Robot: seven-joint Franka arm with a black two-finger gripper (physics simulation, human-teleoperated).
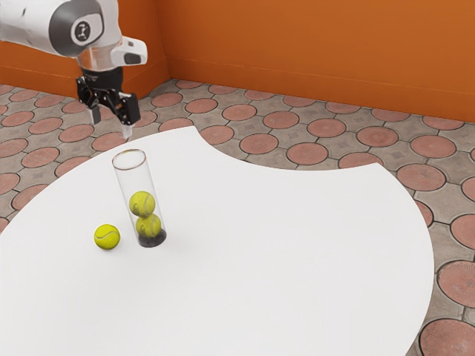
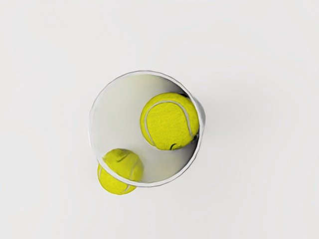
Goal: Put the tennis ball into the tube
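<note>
My gripper (image 1: 111, 124) hangs in the air above the level of the tube's mouth, its two fingers apart with nothing between them. The clear tube (image 1: 133, 178) stands upright on the white table, two tennis balls stacked at its bottom. A loose tennis ball (image 1: 107, 236) rests on the table beside the tube's dark base, towards the exterior view's left. From above, the wrist view looks into the open tube (image 2: 144, 73), with the upper stacked ball (image 2: 168, 122) inside. The loose ball (image 2: 113, 185) lies outside, partly seen through the clear wall.
The white table (image 1: 282, 252) has a rounded edge with a curved cut-out on its far side. Beyond it are a floor of round red tiles (image 1: 307, 153) and an orange wall (image 1: 319, 52).
</note>
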